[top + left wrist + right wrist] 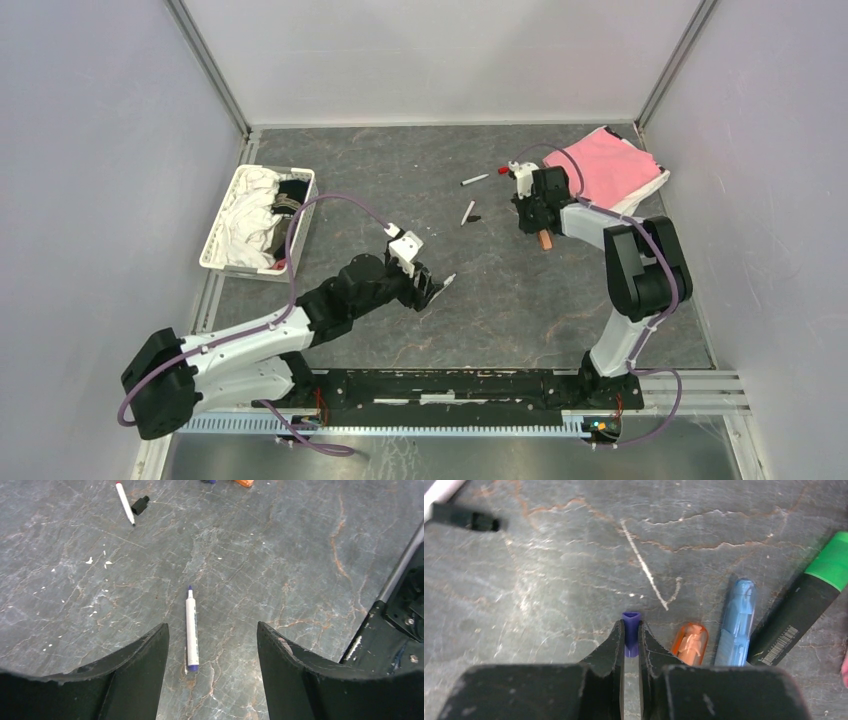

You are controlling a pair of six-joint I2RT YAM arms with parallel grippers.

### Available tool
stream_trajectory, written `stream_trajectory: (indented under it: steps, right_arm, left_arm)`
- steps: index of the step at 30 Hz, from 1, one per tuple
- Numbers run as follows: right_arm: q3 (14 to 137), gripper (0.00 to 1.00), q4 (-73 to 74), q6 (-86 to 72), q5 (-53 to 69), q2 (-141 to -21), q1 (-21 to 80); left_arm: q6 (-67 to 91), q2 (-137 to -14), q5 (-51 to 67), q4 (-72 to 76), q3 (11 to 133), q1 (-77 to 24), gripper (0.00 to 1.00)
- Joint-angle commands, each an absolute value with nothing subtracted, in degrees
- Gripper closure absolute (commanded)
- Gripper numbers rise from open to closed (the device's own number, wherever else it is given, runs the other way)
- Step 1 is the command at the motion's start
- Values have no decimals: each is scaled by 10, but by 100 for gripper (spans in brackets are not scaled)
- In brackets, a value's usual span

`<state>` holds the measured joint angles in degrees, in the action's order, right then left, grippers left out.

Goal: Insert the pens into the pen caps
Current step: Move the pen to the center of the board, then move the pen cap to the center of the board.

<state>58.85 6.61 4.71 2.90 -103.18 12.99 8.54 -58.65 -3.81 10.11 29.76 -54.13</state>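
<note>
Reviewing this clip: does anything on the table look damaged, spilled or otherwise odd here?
Nothing is spilled or broken. The tabletop shows a white scratch-like streak just beyond the right gripper, which pinches a purple cap, and small white flecks near the white pen in the left wrist view. Both look like surface wear.
</note>
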Motion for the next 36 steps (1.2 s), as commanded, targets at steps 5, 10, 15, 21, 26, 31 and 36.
stream_trajectory:
  steps: [5,10,15,21,26,31,36]
  right_arm:
    - [580,100,138,352,338,-958,103]
    - [600,100,283,570,449,-973,118]
    - [588,100,387,797,421,-954,163]
    - [617,99,489,953,366,-980,193]
    - [638,89,514,952,341,-1014,213]
    - [642,81,498,918,310,-1032,228]
    - [632,65,470,883,281,-1029,241]
  left_arm:
    - [104,-559,16,207,269,-544,29]
    - [96,-558,26,225,257,-544,28]
    - [87,-563,26,212,254,-544,28]
    - [69,-559,7,192,231,-544,29]
    - [72,-537,2,207,197,-544,29]
    - [78,-520,2,209,183,-543,29]
    - [78,-518,2,207,180,-544,29]
